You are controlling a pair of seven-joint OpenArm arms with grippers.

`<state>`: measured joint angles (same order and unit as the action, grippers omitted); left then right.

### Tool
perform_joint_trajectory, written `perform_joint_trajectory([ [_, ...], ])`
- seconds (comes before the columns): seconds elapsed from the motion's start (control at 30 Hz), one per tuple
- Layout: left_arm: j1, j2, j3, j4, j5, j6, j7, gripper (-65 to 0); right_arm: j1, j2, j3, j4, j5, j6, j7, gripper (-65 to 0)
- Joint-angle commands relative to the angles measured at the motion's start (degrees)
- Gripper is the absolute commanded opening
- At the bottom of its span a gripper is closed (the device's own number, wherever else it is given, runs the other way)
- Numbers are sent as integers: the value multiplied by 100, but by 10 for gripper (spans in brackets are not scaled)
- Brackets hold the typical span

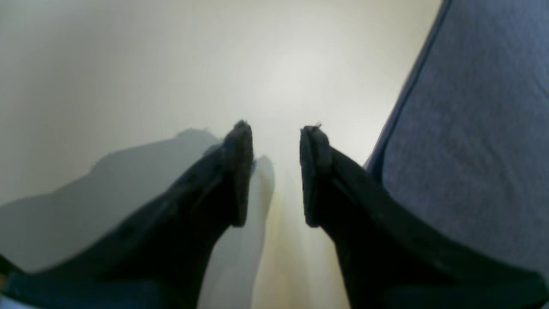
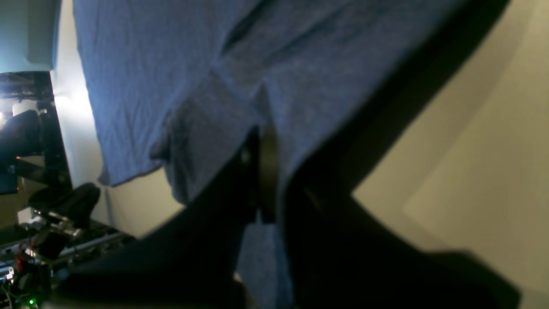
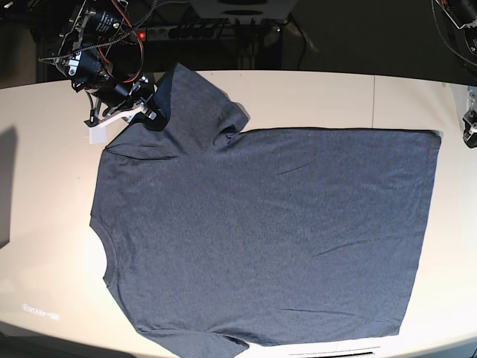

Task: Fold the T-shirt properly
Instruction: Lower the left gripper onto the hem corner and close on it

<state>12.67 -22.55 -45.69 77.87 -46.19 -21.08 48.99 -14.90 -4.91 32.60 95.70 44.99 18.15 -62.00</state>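
The slate-blue T-shirt lies spread flat on the pale table, collar at the left and hem at the right. Its far sleeve is bunched up at the back left. My right gripper sits at that sleeve's shoulder, and in the right wrist view it is shut on a fold of the T-shirt. My left gripper is open and empty well above the bare table, next to the T-shirt's edge. In the base view it shows only partly, at the right edge near the hem corner.
A power strip and cables run behind the table's far edge. The right arm's base with wiring stands at the back left. A table seam runs across the top. Robot hardware shows beyond the table edge.
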Motion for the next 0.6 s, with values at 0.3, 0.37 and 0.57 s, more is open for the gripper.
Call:
perform_joint_trajectory([
  [0.3,-26,-127,-22,74,-1366,-142,1113,-425,11,33,0,66,0,-94,-48,-650],
  [0.37,-26,-127,-22,74,-1453,-144,1207,-425,11,33,0,68,-2,-94,-107,-650],
  [0.57,-13,-114,-22,74,-1617,-146,1530,-425,11,33,0,66,0,-85,-146,-650],
])
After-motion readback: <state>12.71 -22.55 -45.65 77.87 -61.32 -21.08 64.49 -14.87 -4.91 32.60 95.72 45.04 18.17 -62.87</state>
